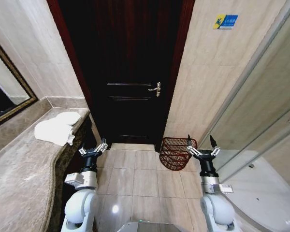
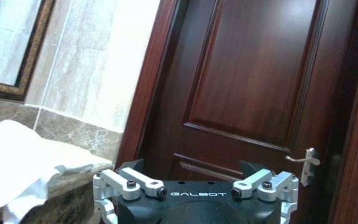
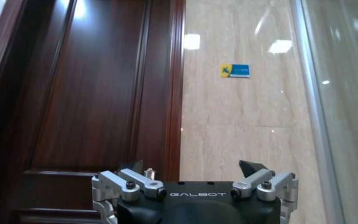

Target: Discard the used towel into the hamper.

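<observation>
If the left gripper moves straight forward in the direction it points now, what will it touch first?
Probably the dark reddish-brown wooden door. The open left gripper holds nothing and faces the door's lower panels, with nothing visible between them. The white towel on the marble counter lies off to one side. Depth is unclear.

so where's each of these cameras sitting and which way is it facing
Head view: from the robot's head, looking forward and down at the counter with the towel, the hamper, the door; left gripper and right gripper both open, with their arms.
Left wrist view: behind the left gripper, facing the door, the towel alongside.
Right wrist view: behind the right gripper, facing the door and the sticker.
All three share the door; head and left wrist share the towel.
</observation>
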